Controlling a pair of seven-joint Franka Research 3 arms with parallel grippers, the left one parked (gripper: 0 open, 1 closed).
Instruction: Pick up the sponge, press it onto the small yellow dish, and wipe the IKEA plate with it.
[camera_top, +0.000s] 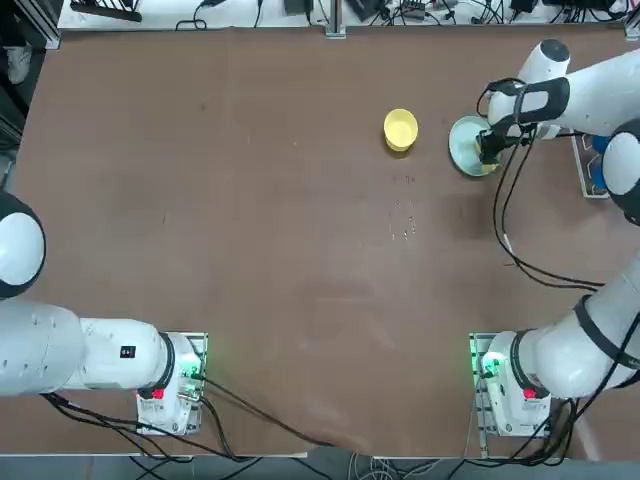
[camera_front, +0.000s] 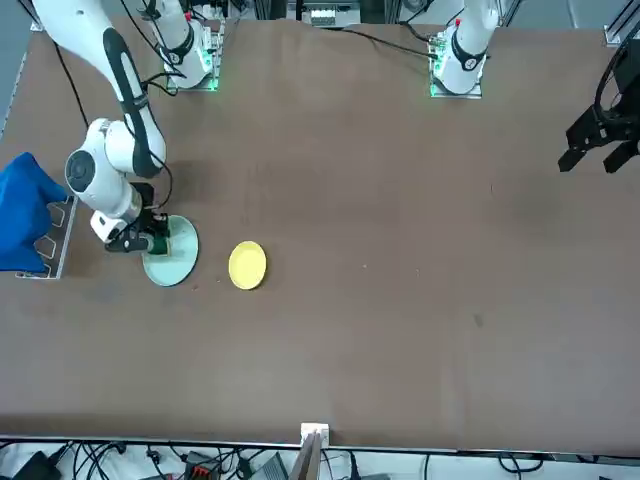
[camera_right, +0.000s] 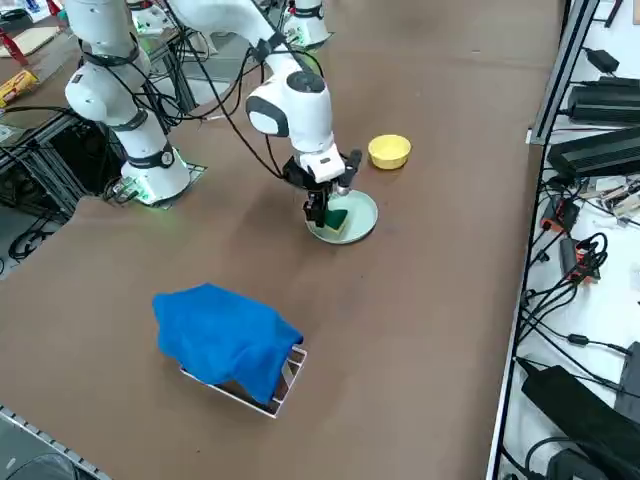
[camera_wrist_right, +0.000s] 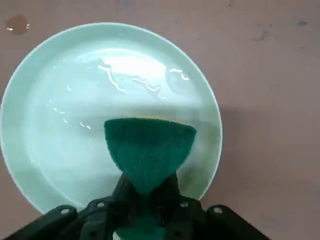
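My right gripper (camera_wrist_right: 145, 197) is shut on the sponge (camera_wrist_right: 149, 150), pinching its green top so it bulges out between the fingers. The sponge rests on the pale mint IKEA plate (camera_wrist_right: 60, 110), near the plate's rim on the gripper's side, and wet streaks glisten on the plate's face. In the top view the gripper (camera_top: 489, 152) stands over the plate (camera_top: 462, 143) at the far right of the table. The small yellow dish (camera_top: 400, 129) sits just left of the plate, apart from it. From the right side the sponge (camera_right: 335, 218) shows green over yellow on the plate (camera_right: 362, 216).
A blue cloth (camera_right: 225, 335) lies draped over a rack at the table's right edge, near the plate. Cables (camera_top: 520, 250) from the right arm trail across the table between its base and the plate. A few small marks (camera_top: 403, 222) dot the tabletop.
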